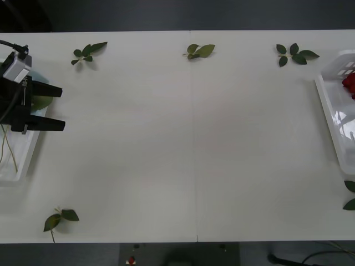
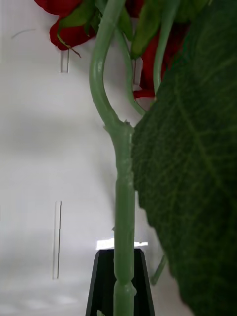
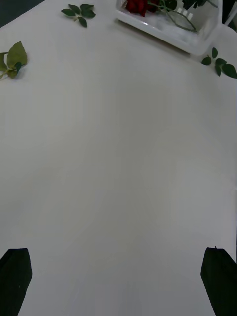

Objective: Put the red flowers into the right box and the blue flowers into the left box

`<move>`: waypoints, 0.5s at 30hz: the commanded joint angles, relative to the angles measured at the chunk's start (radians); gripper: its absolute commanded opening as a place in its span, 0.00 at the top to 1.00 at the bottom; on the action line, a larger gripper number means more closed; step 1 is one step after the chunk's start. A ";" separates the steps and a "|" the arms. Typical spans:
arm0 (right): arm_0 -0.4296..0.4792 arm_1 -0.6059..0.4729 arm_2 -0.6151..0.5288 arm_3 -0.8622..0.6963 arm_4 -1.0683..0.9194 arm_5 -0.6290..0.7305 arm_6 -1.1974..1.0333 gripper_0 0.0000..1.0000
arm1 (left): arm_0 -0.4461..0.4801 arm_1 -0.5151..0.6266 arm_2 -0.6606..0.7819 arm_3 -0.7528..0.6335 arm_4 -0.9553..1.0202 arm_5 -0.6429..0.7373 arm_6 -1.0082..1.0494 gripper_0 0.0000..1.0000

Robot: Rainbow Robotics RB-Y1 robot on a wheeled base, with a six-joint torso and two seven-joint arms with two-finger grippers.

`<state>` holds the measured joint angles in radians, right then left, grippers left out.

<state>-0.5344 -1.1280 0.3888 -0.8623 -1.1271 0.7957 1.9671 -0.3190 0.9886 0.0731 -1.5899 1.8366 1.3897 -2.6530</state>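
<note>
The right box (image 1: 330,111) lies at the table's right edge with red flowers (image 1: 349,83) in it. My right gripper (image 2: 121,256) hangs just over that box's white floor, its black fingers together at a green stem (image 2: 123,187) that runs up to the red flowers (image 2: 69,29); a big leaf (image 2: 192,173) hides one side. The left box (image 1: 19,166) sits at the far left, holding a broad green leaf (image 1: 42,102) and thin stems. Above it my left gripper (image 1: 60,107) stands open and holds nothing. The blue flowers' heads are hidden behind that arm. The left wrist view shows the open left gripper (image 3: 117,281) and the right box (image 3: 197,42) far off.
Loose green leaf sprigs lie at the back left (image 1: 87,52), back middle (image 1: 199,51), back right (image 1: 294,54), front left (image 1: 60,218) and the right edge (image 1: 350,195). A thin seam runs down the middle of the white table (image 1: 191,144).
</note>
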 commanded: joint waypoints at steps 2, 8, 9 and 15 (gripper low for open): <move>-0.081 -0.003 0.079 0.037 0.046 -0.029 -0.027 0.59 | -0.038 0.070 0.002 0.018 0.007 0.008 -0.052 0.00; -0.111 0.004 0.081 0.083 0.024 -0.016 -0.021 0.08 | -0.040 0.094 0.002 0.033 -0.013 0.008 -0.052 0.00; -0.111 0.004 0.079 0.083 0.020 -0.012 -0.017 0.04 | -0.043 0.097 0.002 0.041 -0.013 0.008 -0.052 0.00; -0.110 -0.007 0.062 0.058 -0.023 0.045 -0.008 0.00 | -0.058 0.099 0.002 0.071 -0.027 0.008 -0.052 0.00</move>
<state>-0.6291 -1.1232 0.4532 -0.7812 -1.1250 0.8143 1.9671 -0.3347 1.0553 0.0731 -1.5185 1.8241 1.3914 -2.6712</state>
